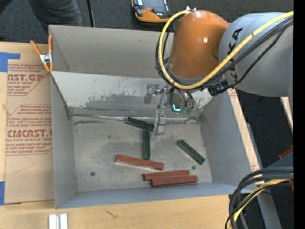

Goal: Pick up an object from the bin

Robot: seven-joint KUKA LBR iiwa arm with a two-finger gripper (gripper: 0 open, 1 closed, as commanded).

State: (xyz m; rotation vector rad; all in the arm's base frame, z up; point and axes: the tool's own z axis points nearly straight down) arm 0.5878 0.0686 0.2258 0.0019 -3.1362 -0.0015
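My gripper (160, 124) hangs low at the back middle of the bin, under the orange wrist cover. Its tip is just above the spot where two dark green bars meet. One green bar (139, 123) lies slanted to its left along the back. The other green bar (146, 145) points straight toward the front, directly below the gripper's tip. I cannot tell whether the gripper touches either bar.
A third dark green bar (191, 151) lies slanted at the right. A red-brown bar (139, 162) lies in the front middle, and two more red-brown bars (170, 178) sit side by side near the front wall. The arm covers the bin's back right corner.
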